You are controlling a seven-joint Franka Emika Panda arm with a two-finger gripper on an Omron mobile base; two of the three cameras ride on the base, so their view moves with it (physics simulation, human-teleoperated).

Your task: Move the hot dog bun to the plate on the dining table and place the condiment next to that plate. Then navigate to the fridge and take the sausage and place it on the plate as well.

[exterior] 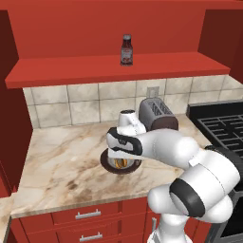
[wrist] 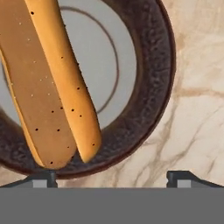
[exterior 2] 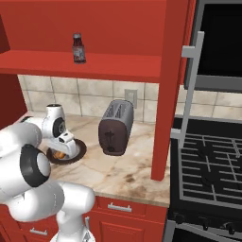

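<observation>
The hot dog bun [wrist: 52, 87], tan-yellow with a lengthwise split, lies in a small dish with a dark brown rim [wrist: 153, 87] on the marbled counter. My gripper [wrist: 113, 177] hangs open just above the dish, its fingertips [wrist: 43, 177] wide apart, with the bun's near end by the left one and untouched. From the base, the white hand covers most of the dish [exterior: 107, 162] and bun [exterior: 121, 163]. The condiment [exterior: 126, 50], a dark red bottle with a dark cap, stands upright on the red shelf above. The plate, dining table, fridge and sausage are out of view.
A dark toaster [exterior: 156, 114] stands right of the dish against the tiled wall. A black stove [exterior 2: 212, 160] lies further right, past a red cabinet post [exterior 2: 165, 94]. The counter [exterior: 57, 161] has red drawers below it.
</observation>
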